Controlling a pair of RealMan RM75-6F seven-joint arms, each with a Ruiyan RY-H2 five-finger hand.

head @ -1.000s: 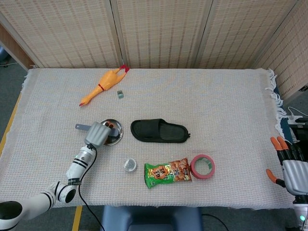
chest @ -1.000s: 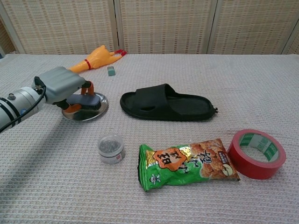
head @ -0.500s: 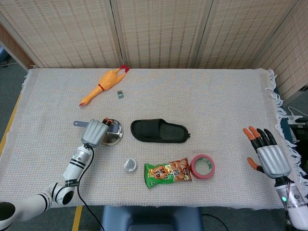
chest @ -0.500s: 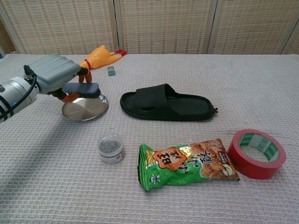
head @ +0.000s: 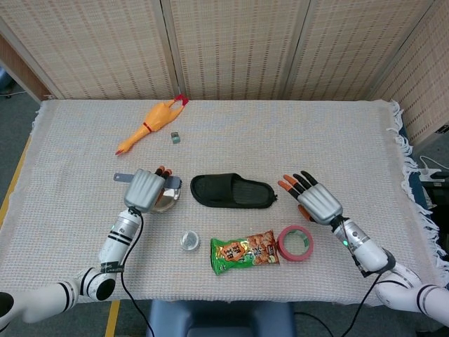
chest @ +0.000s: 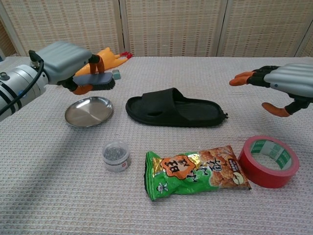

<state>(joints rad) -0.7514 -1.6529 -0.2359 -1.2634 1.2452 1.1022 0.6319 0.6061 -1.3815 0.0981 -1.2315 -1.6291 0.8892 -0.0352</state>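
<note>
My left hand (head: pixel 145 189) (chest: pixel 66 61) grips a dark brush (chest: pixel 95 81) with a grey handle (head: pixel 121 177). It holds the brush level in the air above a round metal plate (chest: pixel 89 111) (head: pixel 169 203). My right hand (head: pixel 312 198) (chest: pixel 283 83) hovers open with fingers spread and nothing in it. It is above the table just right of a black slipper (head: pixel 233 191) (chest: pixel 173 107) and behind a red tape roll (head: pixel 295 243) (chest: pixel 269 160).
A green and orange snack bag (head: pixel 244 251) (chest: pixel 193 171) lies near the front edge, with a small clear jar (head: pixel 189 241) (chest: pixel 116 155) left of it. A yellow rubber chicken (head: pixel 151 124) (chest: pixel 100 59) and a small grey block (head: pixel 175 138) (chest: pixel 116 74) lie at the back left.
My left hand lifted the brush off the plate and now holds it higher. My right hand swung in from the right table edge to a spot beside the slipper.
</note>
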